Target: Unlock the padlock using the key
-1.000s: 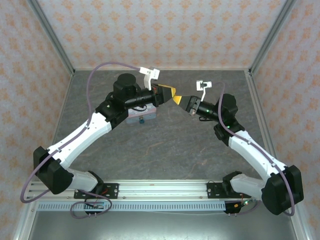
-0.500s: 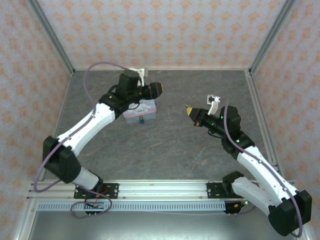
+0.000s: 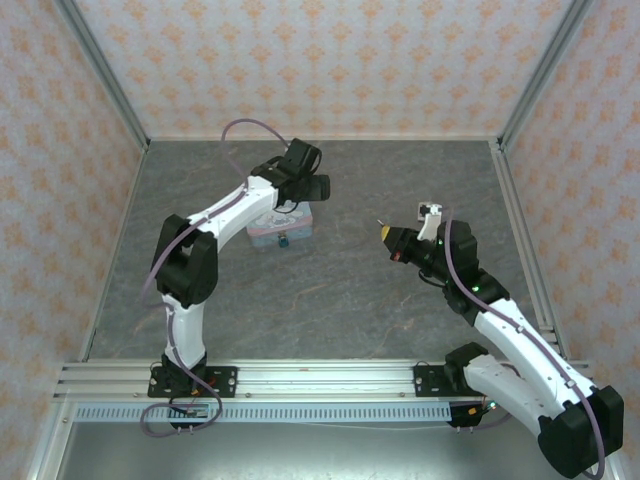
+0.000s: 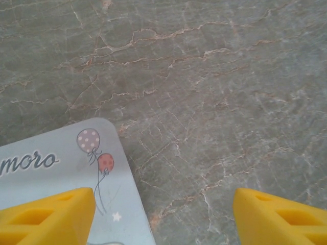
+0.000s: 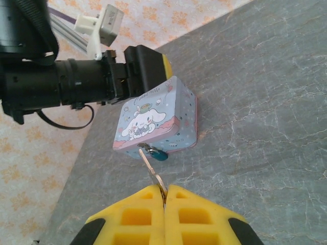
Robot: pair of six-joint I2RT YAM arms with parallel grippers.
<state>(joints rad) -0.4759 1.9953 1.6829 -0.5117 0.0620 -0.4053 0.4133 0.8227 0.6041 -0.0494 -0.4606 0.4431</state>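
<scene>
From above, the tin (image 3: 296,217) sat on the desk (image 3: 330,300) with the padlock (image 3: 283,240) hanging at its near face, shackle seemingly not yet released. The left gripper (image 3: 316,186) hovered at the tin's far right corner. The right gripper (image 3: 388,231) stood well apart from the tin, and a thin sliver at its tip was likely the key (image 3: 379,221).

The left wrist view showed that gripper's yellow fingertips (image 4: 48,214) spread wide and empty, with one corner of the tin's lid between them.

In the right wrist view, the right gripper was pinched tight on the key's bow, blade pointing toward the padlock, though not inserted.

By my judgement the key was picked up and aimed. Steadying the tin, closing the gap, inserting and turning all remained.
</scene>
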